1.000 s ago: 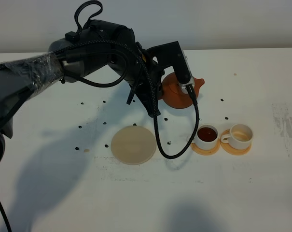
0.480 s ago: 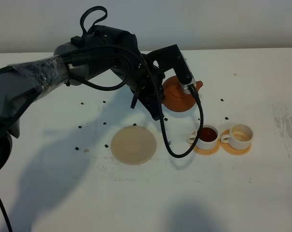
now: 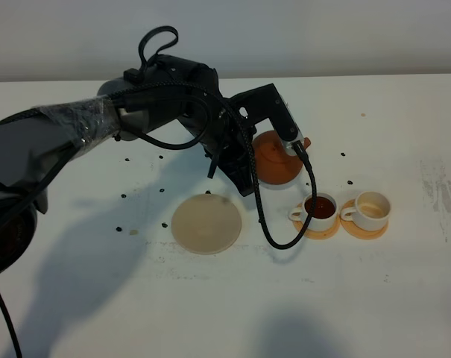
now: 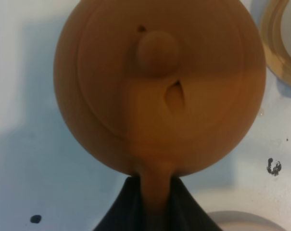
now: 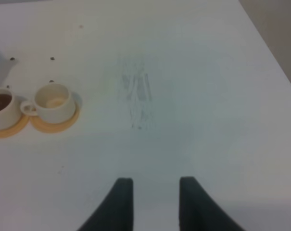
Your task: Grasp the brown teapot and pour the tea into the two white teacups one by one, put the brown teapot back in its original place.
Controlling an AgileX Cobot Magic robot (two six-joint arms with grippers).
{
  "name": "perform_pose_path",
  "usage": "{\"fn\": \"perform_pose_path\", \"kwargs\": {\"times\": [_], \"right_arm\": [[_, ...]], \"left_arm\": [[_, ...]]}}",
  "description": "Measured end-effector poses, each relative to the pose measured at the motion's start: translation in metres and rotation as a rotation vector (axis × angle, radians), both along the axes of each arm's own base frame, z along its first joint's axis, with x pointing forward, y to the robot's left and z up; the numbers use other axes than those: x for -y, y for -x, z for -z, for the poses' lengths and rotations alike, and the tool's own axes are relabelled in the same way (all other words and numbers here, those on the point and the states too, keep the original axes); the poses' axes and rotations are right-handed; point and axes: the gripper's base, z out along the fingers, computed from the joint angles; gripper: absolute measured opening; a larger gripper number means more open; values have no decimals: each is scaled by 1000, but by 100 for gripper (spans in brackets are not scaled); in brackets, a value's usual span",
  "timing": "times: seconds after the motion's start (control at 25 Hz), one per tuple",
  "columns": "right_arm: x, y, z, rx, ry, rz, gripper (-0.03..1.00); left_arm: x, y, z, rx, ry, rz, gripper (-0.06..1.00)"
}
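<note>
Right now I am watching the white table (image 3: 76, 298), where my left gripper (image 4: 154, 199) is clamping the straight side handle of the brown teapot (image 3: 276, 160) — the pot is sitting roughly upright in its grip, lid on, just behind the filled teacup (image 3: 320, 209). The pale beige disc (image 3: 206, 223) is lying apart from the pot. The empty teacup (image 3: 373, 207) is standing beside the filled one — my right gripper (image 5: 156, 182) is hovering well aside, jaws parted around nothing.

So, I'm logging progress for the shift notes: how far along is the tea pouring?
Done: the first teacup holds dark tea. In hand: the left gripper grips the brown teapot by its handle, near that cup. Left: the second teacup looks empty, and the beige disc sits bare, awaiting the teapot.
</note>
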Motion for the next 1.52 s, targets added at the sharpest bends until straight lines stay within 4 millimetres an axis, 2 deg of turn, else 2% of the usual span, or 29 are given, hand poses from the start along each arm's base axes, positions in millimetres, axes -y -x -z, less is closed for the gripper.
{"fn": "perform_pose_path", "kwargs": {"times": [0.56,1.04,1.2,1.52], "right_arm": [[0,0,0,0,0,0,23],[0,0,0,0,0,0,23],[0,0,0,0,0,0,23],[0,0,0,0,0,0,23]], "left_arm": [[2,-3,25,-27,-15,-9,8],[2,-3,25,-27,-15,-9,8],[1,-2,20,-17,-13,-2,8],[9,5,-23,74,24,52,8]]}}
